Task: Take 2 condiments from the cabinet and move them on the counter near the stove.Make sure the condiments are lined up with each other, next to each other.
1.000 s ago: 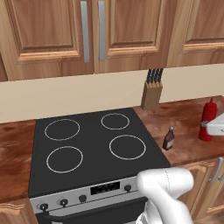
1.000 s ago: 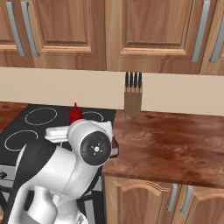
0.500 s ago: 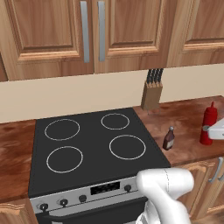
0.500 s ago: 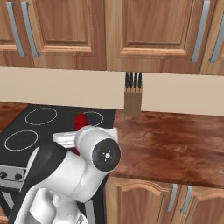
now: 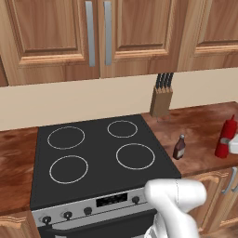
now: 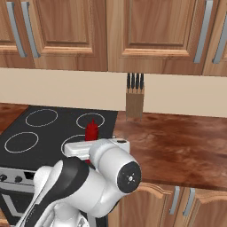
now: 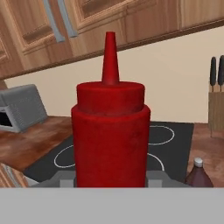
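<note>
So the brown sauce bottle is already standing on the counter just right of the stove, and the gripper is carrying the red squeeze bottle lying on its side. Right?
Not quite. The red squeeze bottle is upright in the gripper, nozzle pointing up, as the hand view shows. The rest holds: the brown sauce bottle stands on the counter just right of the stove.

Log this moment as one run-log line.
gripper: shut on red squeeze bottle, upright | brown sauce bottle: on counter right of stove | red bottle not yet set beside it
</note>
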{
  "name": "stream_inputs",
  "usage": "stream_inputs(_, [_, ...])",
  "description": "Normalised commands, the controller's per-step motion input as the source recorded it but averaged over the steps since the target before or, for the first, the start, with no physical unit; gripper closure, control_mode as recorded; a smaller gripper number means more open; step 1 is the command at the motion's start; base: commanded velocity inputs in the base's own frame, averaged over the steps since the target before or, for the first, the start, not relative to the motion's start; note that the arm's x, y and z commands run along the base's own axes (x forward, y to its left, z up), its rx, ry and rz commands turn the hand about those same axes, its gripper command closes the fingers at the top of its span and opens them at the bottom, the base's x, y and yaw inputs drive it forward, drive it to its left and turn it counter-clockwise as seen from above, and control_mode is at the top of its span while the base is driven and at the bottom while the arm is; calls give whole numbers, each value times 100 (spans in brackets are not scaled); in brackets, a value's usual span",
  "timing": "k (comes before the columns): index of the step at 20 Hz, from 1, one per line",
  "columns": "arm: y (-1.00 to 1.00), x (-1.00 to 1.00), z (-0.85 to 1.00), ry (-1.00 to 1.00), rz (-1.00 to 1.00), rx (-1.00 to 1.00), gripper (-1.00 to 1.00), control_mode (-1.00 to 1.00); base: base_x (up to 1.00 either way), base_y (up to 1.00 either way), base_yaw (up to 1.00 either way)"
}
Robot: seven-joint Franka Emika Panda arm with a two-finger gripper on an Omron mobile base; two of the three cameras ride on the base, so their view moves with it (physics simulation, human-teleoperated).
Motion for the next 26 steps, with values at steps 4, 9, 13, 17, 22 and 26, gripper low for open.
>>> stream_inputs(4, [0,2,-26,-8,0,0,100,-100,0,0,0])
stream_inputs(9, [-1,11,-38,-7,0,0,100,-100,0,0,0])
stream_inputs(13, [0,16,-34,-4,0,0,100,-100,0,0,0])
stream_inputs(17, [0,23,-29,0,0,0,100,-100,0,0,0])
stream_inputs(22, [0,26,-15,0,0,0,100,-100,0,0,0])
stream_inputs(26, [0,36,-30,-3,0,0,100,-100,0,0,0])
